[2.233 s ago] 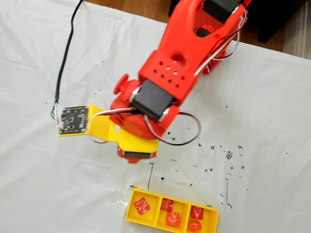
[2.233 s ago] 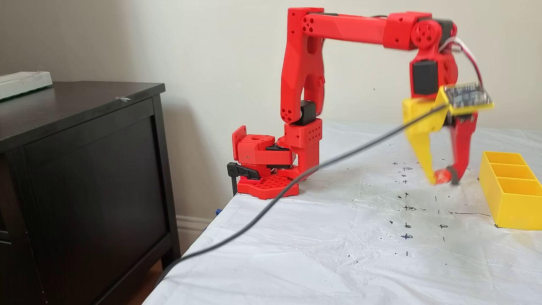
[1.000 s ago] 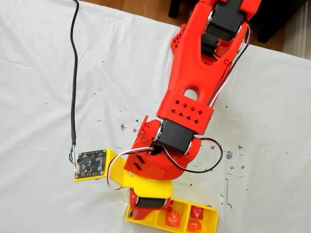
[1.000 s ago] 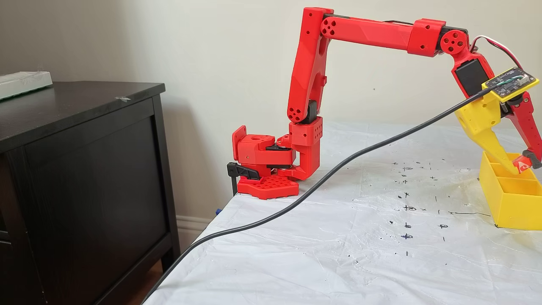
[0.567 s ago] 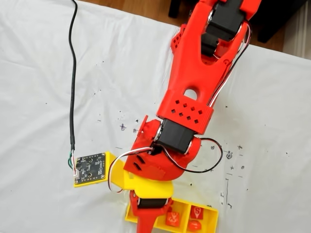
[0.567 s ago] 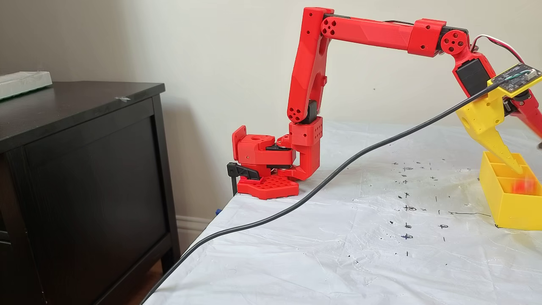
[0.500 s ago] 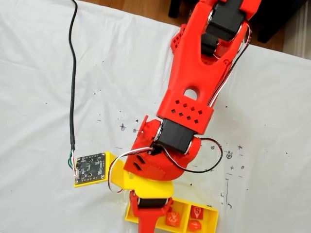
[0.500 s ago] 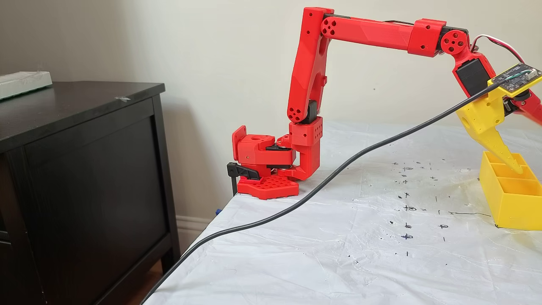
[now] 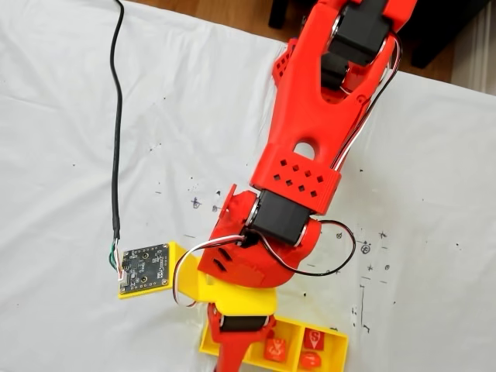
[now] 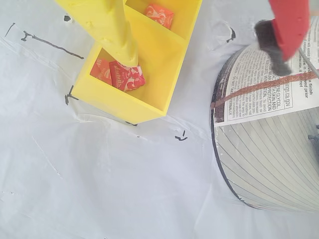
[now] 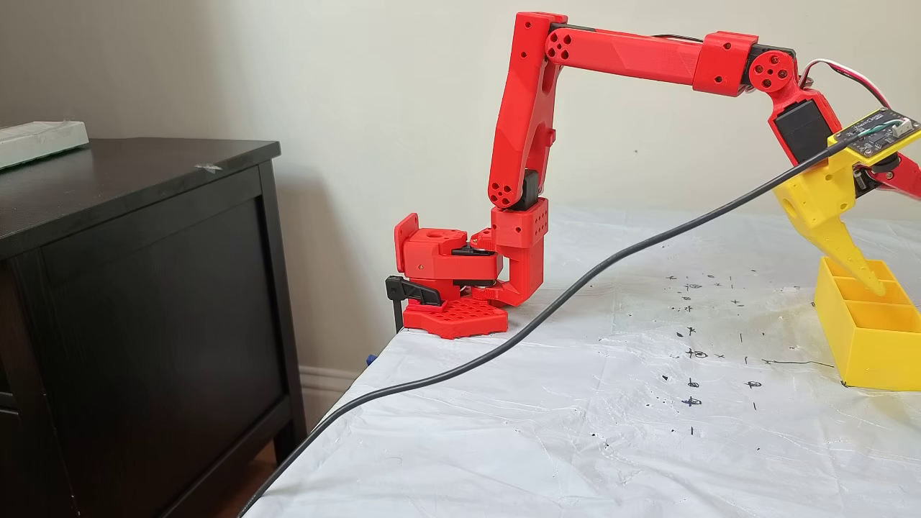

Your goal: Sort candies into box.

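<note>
The gripper (image 10: 204, 47) hangs spread wide and empty over the box (image 10: 149, 107), its yellow finger (image 10: 117, 35) dipping into the nearest end compartment while the red finger (image 10: 286, 25) stands well out beyond the box's wall, above a round printed disc (image 10: 264, 149) lying beside it. In that end compartment two candies (image 10: 119, 75) rest against each other, one plain orange-red and one deeper red with white markings; another marked piece (image 10: 159, 15) lies in the next cell. From above, the arm (image 9: 302, 163) covers that end of the box, and three candies (image 9: 312, 339) show in the other two cells. The release looks done, so the sound move is judged to be a straight lift, clearing the yellow fingertip over the rim before any swing, lest it drag the light tray across the white sheet (image 11: 575, 432). The black cable (image 11: 504, 338) trails clear of the box.
</note>
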Action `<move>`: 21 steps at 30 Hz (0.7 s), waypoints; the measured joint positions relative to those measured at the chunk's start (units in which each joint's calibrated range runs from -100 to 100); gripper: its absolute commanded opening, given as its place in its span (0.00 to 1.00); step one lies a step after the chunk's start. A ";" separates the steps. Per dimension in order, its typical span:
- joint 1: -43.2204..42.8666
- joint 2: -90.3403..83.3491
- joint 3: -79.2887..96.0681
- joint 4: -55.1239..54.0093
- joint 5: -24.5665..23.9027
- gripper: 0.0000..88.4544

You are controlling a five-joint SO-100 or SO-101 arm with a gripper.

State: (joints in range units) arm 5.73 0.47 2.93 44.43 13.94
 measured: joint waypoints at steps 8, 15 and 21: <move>0.00 -1.61 0.88 1.26 -0.34 0.00; 0.00 -8.99 7.96 1.81 -2.83 0.00; -1.54 -23.17 23.54 0.55 -6.01 0.00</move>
State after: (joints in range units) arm 4.19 -22.70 26.48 44.98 7.94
